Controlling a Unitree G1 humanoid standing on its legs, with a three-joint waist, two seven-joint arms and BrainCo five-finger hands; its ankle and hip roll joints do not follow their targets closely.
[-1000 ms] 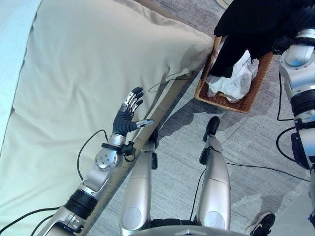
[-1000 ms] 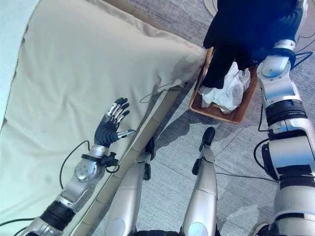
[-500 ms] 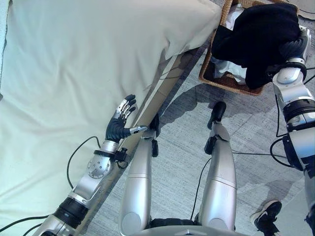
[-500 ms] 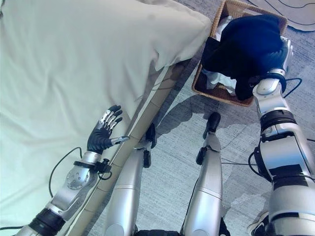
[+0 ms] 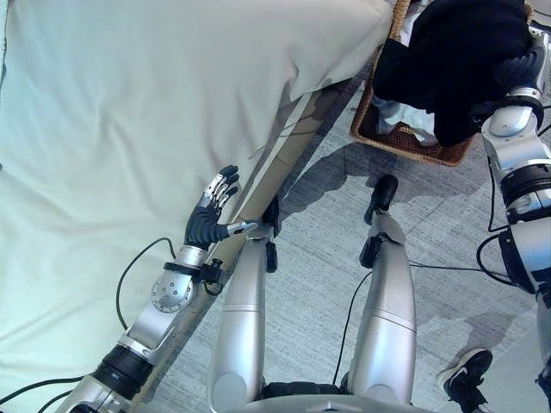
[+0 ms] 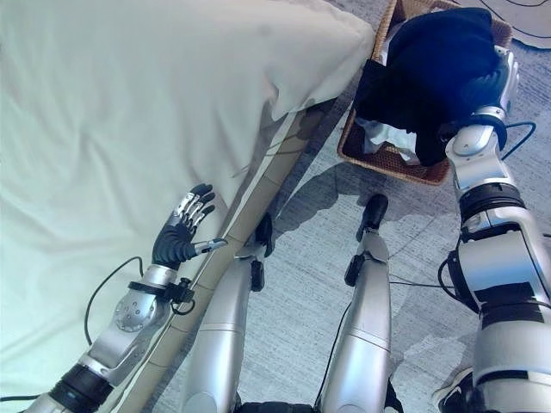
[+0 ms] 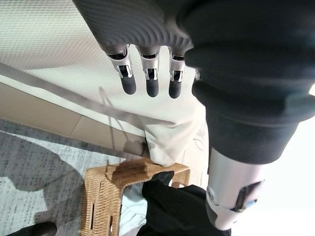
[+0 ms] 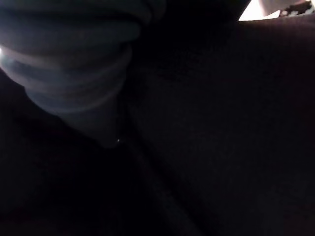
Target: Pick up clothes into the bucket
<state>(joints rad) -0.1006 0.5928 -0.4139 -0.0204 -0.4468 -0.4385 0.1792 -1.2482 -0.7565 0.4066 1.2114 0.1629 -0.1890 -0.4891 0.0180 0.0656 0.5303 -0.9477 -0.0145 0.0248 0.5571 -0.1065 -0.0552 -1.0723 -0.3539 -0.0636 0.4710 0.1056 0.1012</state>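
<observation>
A: Wicker basket (image 5: 405,144) on floor by bed (image 5: 129,129); black garment (image 5: 456,60) draped over it, covering right hand (image 5: 523,69).
B: Fingers?
A: Hidden, can't tell. Left hand (image 6: 179,237) over bed edge, fingers straight.
B: Wrist views?
A: Left: fingers (image 7: 148,69) extended. Right: dark cloth.

Pale cream bedding (image 5: 129,112) over a bed with a beige side panel (image 5: 280,168), grey textured floor (image 5: 310,284) alongside, bright even light, soft shadows
</observation>
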